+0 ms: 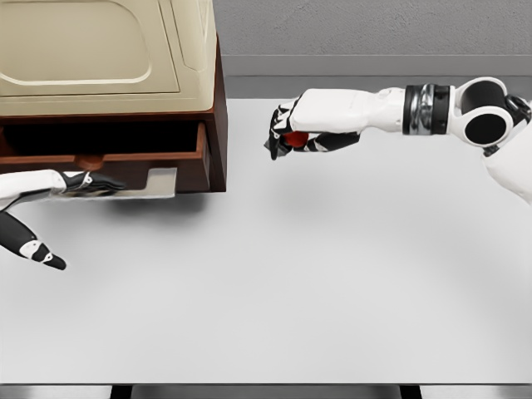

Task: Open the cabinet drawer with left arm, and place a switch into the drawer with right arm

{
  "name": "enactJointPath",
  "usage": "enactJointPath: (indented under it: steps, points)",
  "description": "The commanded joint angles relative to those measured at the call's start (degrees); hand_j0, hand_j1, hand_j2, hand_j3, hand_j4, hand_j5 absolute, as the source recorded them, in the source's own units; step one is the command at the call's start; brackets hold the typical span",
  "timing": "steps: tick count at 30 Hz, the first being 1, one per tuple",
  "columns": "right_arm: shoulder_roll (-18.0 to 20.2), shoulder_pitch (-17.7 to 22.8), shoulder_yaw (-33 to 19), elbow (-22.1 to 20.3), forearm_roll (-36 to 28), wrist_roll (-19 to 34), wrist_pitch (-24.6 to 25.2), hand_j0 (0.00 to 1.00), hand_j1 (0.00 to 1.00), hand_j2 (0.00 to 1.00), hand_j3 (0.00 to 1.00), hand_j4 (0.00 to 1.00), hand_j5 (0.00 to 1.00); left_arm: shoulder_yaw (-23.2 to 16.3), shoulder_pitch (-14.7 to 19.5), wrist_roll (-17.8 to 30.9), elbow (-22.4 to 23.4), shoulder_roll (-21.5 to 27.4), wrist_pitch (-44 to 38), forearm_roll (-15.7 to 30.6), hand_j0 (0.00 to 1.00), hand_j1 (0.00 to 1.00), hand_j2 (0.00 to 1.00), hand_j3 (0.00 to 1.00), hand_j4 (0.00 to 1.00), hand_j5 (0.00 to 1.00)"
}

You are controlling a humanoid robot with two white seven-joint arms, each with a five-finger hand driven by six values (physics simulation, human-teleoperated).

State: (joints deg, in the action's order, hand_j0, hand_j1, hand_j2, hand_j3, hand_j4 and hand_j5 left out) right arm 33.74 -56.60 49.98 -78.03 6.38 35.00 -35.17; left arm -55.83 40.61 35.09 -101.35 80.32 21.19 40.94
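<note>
near left, i see my left hand [50, 187] spread under the drawer [104, 150], which sits pulled out so it can take the part; farther right, my right hand [287, 133] pinches the red switch [297, 139] above the table [332, 291], right of the cabinet [108, 50].

Left hand [50, 184] at nine o'clock, fingers extended; right hand [287, 133] at one o'clock, fingers curled, arm stretched leftward.
</note>
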Motion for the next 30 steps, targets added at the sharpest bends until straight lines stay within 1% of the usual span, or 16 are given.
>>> enactJointPath:
  steps: [1, 9, 12, 15, 16, 17, 18, 20, 23, 26, 28, 30]
  points:
    - [0.01, 0.00, -0.15, -0.11, -0.41, 0.00, 0.17, 0.52, 0.52, 0.52, 0.52, 0.52, 0.52, 0.64, 0.00, -0.09, 0.28, 0.27, 0.87, -1.56, 1.00, 1.00, 1.00, 1.00, 1.00, 1.00]
    - [-0.08, -0.09, -0.15, -0.37, -0.41, 0.00, 0.17, 0.52, 0.52, 0.52, 0.52, 0.52, 0.52, 2.83, 0.08, -0.09, 0.28, 1.59, 5.96, 0.20, 1.00, 1.00, 1.00, 1.00, 1.00, 1.00]
    - [-0.08, -0.18, -0.06, -0.37, -0.41, 0.00, 0.17, 0.52, 0.52, 0.52, 0.52, 0.52, 0.52, 3.01, 0.44, -0.09, 0.28, 2.47, 10.27, 1.69, 1.00, 1.00, 1.00, 1.00, 1.00, 1.00]
    - [-0.08, -0.26, -0.06, -0.37, -0.41, 0.00, 0.17, 0.52, 0.52, 0.52, 0.52, 0.52, 0.52, 4.42, 0.96, -0.09, 0.19, 2.65, 13.81, 2.83, 1.00, 1.00, 1.00, 1.00, 1.00, 1.00]
    - [-0.17, -0.26, -0.14, -0.37, -0.41, 0.00, 0.17, 0.52, 0.52, 0.52, 0.52, 0.52, 0.52, 5.20, 1.14, -0.09, 0.19, 2.56, 13.81, 3.10, 1.00, 1.00, 1.00, 1.00, 1.00, 1.00]
    - [-0.43, -0.44, -0.15, -0.37, -0.41, 0.00, 0.17, 0.52, 0.52, 0.52, 0.52, 0.52, 0.52, 6.00, 1.58, -0.09, 0.19, 2.03, 13.81, 3.36, 1.00, 1.00, 1.00, 1.00, 1.00, 1.00]
    - [-0.43, -0.79, 0.03, -0.37, -2.25, 0.00, 0.17, 0.52, 0.52, 0.52, 0.52, 0.52, 0.52, 6.00, 2.98, -0.09, 0.19, 1.33, 13.81, 3.54, 1.00, 1.00, 1.00, 1.00, 1.00, 1.00]
    - [-0.43, -1.41, 0.03, -0.63, -2.69, 0.00, 0.17, 0.52, 0.52, 0.52, 0.52, 0.52, 0.52, 6.00, 5.97, -0.09, 0.19, -2.45, 13.81, 3.71, 1.00, 1.00, 1.00, 1.00, 1.00, 1.00]
    - [-0.87, -2.02, 0.12, -0.72, -2.87, 0.00, 0.17, 0.52, 0.52, 0.52, 0.52, 0.52, 0.52, 5.91, 7.03, -0.09, 0.19, -5.87, 13.81, 4.15, 1.00, 1.00, 1.00, 1.00, 1.00, 1.00]
    - [-1.66, -2.64, 0.21, -0.72, -2.87, 0.00, 0.17, 0.52, 0.52, 0.52, 0.52, 0.52, 0.52, 5.82, 7.03, -0.09, 0.19, -8.60, 13.81, 3.98, 1.00, 1.00, 1.00, 1.00, 1.00, 1.00]
    - [-2.01, -2.99, 0.38, -0.72, -4.54, 0.00, 0.17, 0.52, 0.52, 0.52, 0.52, 0.52, 0.52, 5.82, 7.12, -0.09, 0.19, -9.74, 13.81, 3.98, 1.00, 1.00, 1.00, 1.00, 1.00, 1.00]
    - [-2.80, -3.60, 0.38, -0.72, -4.71, 0.00, 0.17, 0.51, 0.51, 0.51, 0.51, 0.51, 0.51, 5.82, 7.38, -0.09, 0.28, -10.80, 13.81, 3.98, 1.00, 1.00, 1.00, 1.00, 1.00, 1.00]
